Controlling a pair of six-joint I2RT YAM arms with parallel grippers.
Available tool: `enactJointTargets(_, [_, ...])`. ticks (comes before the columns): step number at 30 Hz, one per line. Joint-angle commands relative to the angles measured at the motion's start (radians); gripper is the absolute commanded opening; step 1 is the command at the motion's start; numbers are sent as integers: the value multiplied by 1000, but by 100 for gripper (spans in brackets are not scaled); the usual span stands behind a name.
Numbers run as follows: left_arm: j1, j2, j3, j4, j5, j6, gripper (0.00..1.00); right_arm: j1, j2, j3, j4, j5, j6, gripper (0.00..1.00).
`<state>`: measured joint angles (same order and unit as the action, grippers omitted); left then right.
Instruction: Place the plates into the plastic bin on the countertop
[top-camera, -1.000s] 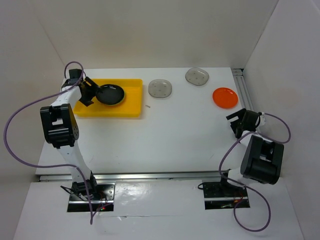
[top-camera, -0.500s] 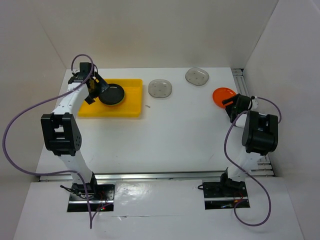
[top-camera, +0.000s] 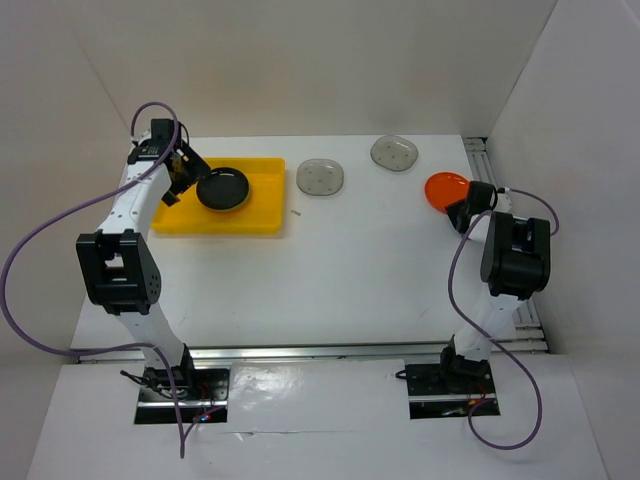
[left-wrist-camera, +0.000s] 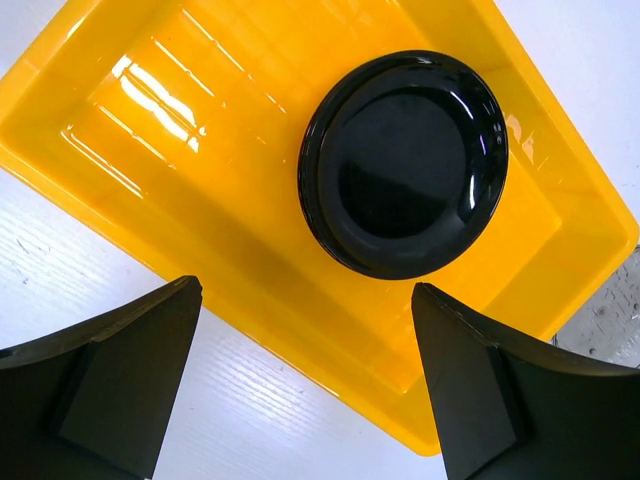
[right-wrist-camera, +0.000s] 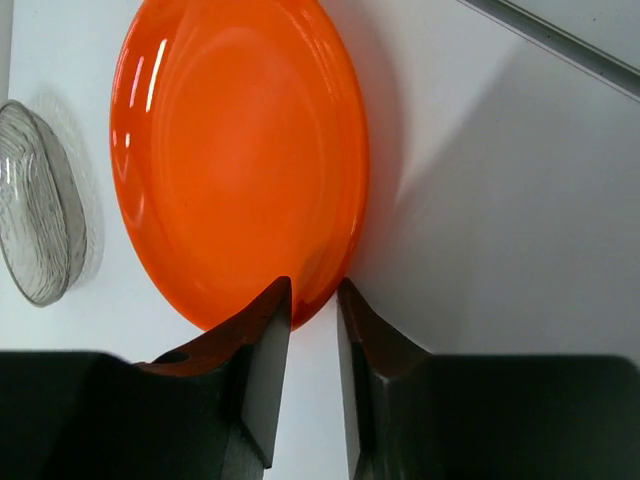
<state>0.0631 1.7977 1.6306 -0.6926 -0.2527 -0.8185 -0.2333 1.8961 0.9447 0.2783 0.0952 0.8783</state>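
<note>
I'm watching the left end effector hovering over the left end of the yellow bin. Its wrist camera is showing both fingers spread wide, with nothing between them but the bin's wall and floor below. The black plate is lying flat inside the bin, apart from the fingers. Its rim is looking doubled along one side, so I cannot tell whether I'm seeing one dish or two stacked. From overhead it is sitting about midway along the bin, just beside the end effector.

On the other side, the right end effector is reaching to the orange plate, which is lying near the right edge of the white surface, beside the metal rail. The fingers are drawn in narrow and closing around the plate's near rim. One fingertip is lying over the inside of the dish and the other is sitting just outside its edge. The plate is casting a shadow to one side, and I cannot tell whether it is resting flat on the surface.

Two more dishes are lying out on the surface, outside the bin. A grey dotted plate is sitting just beside the bin's right end. A second grey plate is lying farther back, between the first one and the orange plate. A grey rim is also showing at the left edge of the right wrist view.
</note>
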Motion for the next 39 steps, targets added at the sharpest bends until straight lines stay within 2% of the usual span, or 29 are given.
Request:
enactJointTargets(1, [-8,-37,31,-8,15,7,100,9,93,9,-249,38,-1,32])
enactJointTargets(5, [-8,-37,31,1,24,7,100,9,121,40,-298,38,10,31])
enactJointTargets(7, [-8,-37,31,1,33,7,100,0,132,49,-298,25,10,21])
enactJointTargets(8, [-8,-37,31,1,33,7,100,0,132,58,-310,24,10,21])
enactJointTargets(11, [-8,-37,31,1,43,16,100,0,132,48,-320,24,10,10])
enactJointTargets(12, [-8,-37,31,1,43,16,100,0,123,48,-320,12,10,2])
enactJointTargets(13, [-17,-37,31,1,43,16,100,-9,104,48,-320,12,10,0])
enactJointTargets(17, [-40,-70,31,11,32,36,100,-9,-14,16,-309,-11,10,0])
enactJointTargets(20, [-103,-96,31,67,130,80,100,-9,-144,-20,-274,-61,-27,0])
enactJointTargets(22, [-150,-97,31,125,258,128,100,9,-215,-38,-274,-72,-73,0])
enactJointTargets(26, [-270,-26,74,151,413,191,100,90,-395,-76,-289,-164,-173,0])
enactJointTargets(27, [-285,-17,61,174,487,200,100,106,-420,-99,-269,-226,-192,0])
enactJointTargets(30, [-342,9,70,203,564,222,100,152,-495,-121,-229,-369,-237,0])
enactJointTargets(34, [-425,60,71,203,573,246,100,166,-519,-141,-158,-540,-227,0])
enactJointTargets(39, [-483,103,46,235,615,246,98,241,-542,-130,-131,-592,-205,0])
